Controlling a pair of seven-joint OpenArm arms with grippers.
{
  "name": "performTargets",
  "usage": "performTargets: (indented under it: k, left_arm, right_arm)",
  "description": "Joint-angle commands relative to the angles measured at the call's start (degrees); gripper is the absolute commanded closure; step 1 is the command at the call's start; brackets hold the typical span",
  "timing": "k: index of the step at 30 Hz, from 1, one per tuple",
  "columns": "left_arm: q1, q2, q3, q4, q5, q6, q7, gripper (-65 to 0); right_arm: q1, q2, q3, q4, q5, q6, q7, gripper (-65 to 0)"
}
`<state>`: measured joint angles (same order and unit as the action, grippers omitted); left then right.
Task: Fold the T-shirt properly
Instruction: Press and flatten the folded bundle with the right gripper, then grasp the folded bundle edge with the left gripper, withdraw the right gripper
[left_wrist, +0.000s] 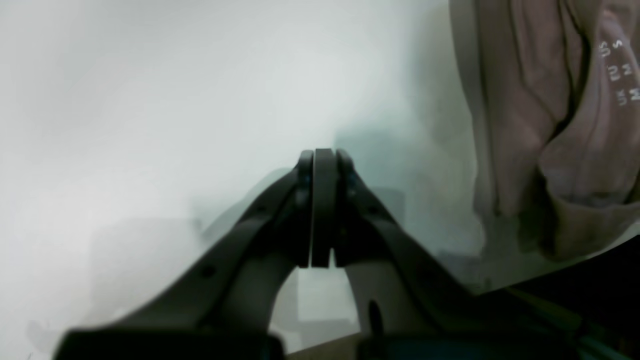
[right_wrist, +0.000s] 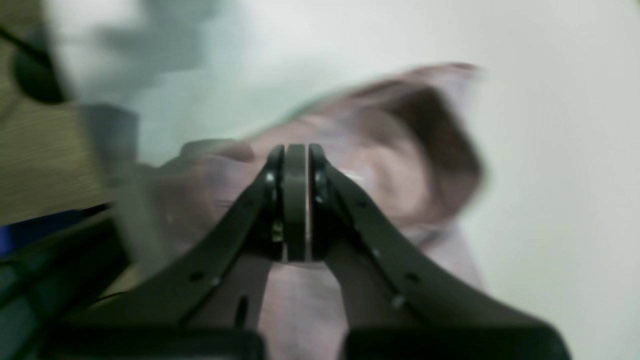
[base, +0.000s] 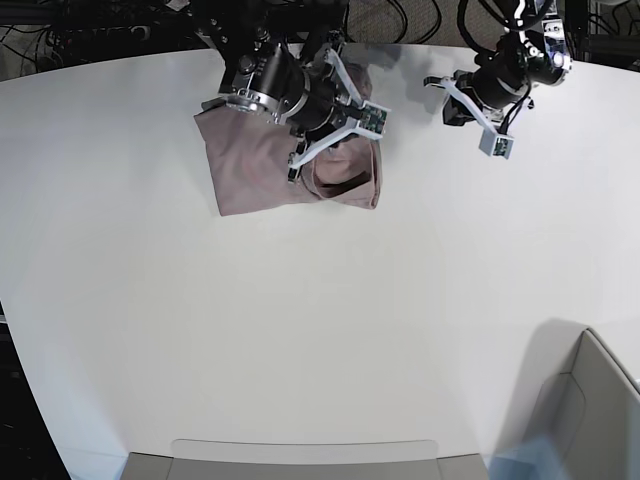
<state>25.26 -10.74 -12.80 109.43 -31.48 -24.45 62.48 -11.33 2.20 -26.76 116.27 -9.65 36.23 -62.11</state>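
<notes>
- Left wrist view: we see the left hand (left_wrist: 323, 207) with its two fingers pressed flat together and nothing between them. It hangs over the bare white surface (left_wrist: 150, 110). The T-shirt (left_wrist: 555, 125) lies at the right edge of this view, well apart from the hand. It is mauve and bunched into deep folds. Pale size lettering shows on the fabric near the upper right corner.
- Right wrist view: we see the right hand (right_wrist: 296, 202) with its fingers likewise pressed together, no cloth visible between them. The T-shirt (right_wrist: 390, 150) lies directly beyond and beneath the fingertips, strongly blurred. We cannot tell whether the fingertips touch the fabric. The white surface (right_wrist: 560, 150) fills the right side of the view.
- Base view: we see the T-shirt (base: 250, 170) as a compact, roughly rectangular bundle near the far edge of the white surface (base: 300, 330). The right hand (base: 335, 140) sits over the bundle's right half. The left hand (base: 480, 115) sits to the right of the bundle, apart from it, over bare surface. A grey bin shows at the lower right corner.
</notes>
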Motion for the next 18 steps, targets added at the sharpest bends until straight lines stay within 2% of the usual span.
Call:
performTargets:
  k: [1, 6, 9, 13, 16, 18]
  left_arm:
    - [0.02, -0.38, -0.26, 0.95, -0.65, -0.12, -1.07, 0.0]
    - [-0.07, -0.38, -0.08, 0.95, -0.65, -0.12, -1.07, 0.0]
    - [-1.04, -0.38, 0.01, 0.95, -0.65, -0.12, -1.07, 0.0]
    - [-1.56, -0.38, 0.01, 0.95, -0.65, -0.12, -0.9, 0.0]
    - [-1.56, -0.38, 0.01, 0.95, -0.65, -0.12, -0.9, 0.0]
    - [-1.48, -0.38, 0.01, 0.95, -0.65, -0.12, -0.9, 0.0]
  right_arm:
    - [1.0, -0.39, 1.4, 1.23, 0.38, -0.14, 0.79, -0.5]
    - [5.05, -0.39, 7.91, 0.26, 1.25, -0.14, 0.7, -0.5]
    - [8.39, -0.04, 9.05, -4.05, 6.18, -0.14, 0.52, -0.5]
    - [12.96, -1.1, 6.59, -13.02, 8.46, -0.14, 0.52, -0.5]
    - [16.83, -3.47, 2.19, -18.99, 8.46, -0.14, 0.79, -0.5]
    - [19.73, -5.93, 1.49, -22.33, 8.46, -0.14, 1.84, -0.5]
